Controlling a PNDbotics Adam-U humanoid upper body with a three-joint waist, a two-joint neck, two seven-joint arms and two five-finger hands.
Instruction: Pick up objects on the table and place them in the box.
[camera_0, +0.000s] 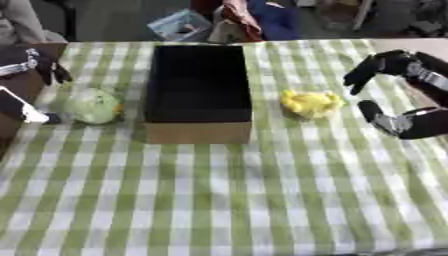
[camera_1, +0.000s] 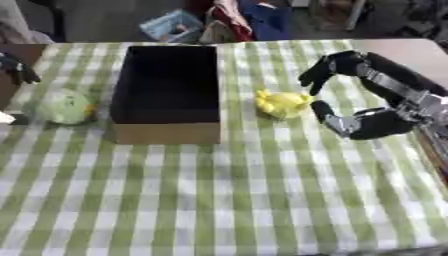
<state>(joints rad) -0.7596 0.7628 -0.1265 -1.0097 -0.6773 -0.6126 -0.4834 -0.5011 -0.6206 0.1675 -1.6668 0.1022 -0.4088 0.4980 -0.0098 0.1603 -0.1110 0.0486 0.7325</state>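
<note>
— Right eye view is giving you the clearest look: your right hand (camera_1: 337, 95) is hanging just right of the yellow toy (camera_1: 282, 103), fingers (camera_1: 317, 75) arched above and thumb (camera_1: 331, 121) below, spread wide like a claw. It is holding nothing and is not touching the toy.

— And where is the toy lying?

— It is sitting on the checked cloth (camera_1: 227, 200), just right of the box (camera_1: 166, 90) and near its front half, apart from the box wall.

— What is the box doing?

— It is standing open in the middle of the table, long side running away from you, dark inside; you cannot tell whether anything is lying in it.

— Anything on the other side?

— A pale green round thing (camera_0: 92, 106) is resting just left of the box, near its front corner. Your left hand (camera_0: 48, 67) is showing at the left edge, above and behind that green thing, dark fingers pointing mostly sideways. You cannot tell how far they are open, and nothing is showing in them.
</note>
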